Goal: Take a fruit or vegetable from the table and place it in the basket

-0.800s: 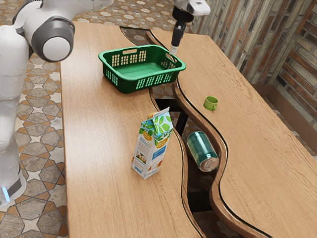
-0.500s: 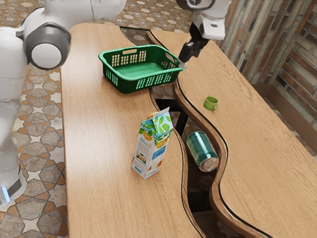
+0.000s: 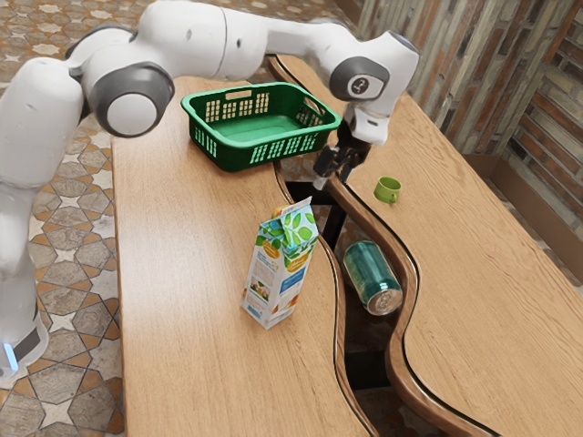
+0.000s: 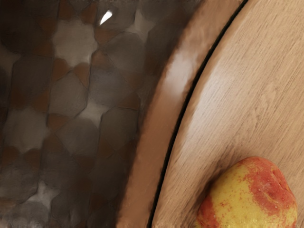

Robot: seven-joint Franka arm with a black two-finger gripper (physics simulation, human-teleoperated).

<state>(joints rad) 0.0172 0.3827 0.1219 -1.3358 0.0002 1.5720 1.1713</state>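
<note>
Gripper (image 3: pixel 328 180): yours, fingers spread, nothing pinched. Basket (image 3: pixel 239 157): its ten o'clock in the exterior view, no fruit visible inside. Carton (image 3: pixel 277 278): seven o'clock, possibly screening your target. Red-and-yellow fruit (image 4: pixel 249 197): on the table (image 4: pixel 256 95) beside the curved edge, partly cut off; grasp, lift and placing remain.

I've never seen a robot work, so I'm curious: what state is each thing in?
Green plastic basket: upright, no contents visible.
White, green-topped carton: standing upright.
Teal metal can: on its side, in the gap of the wooden table.
Small green mug: upright.
Red-and-yellow rounded fruit: resting on the table, ungripped.
Black two-finger gripper: open, holding nothing.
</note>
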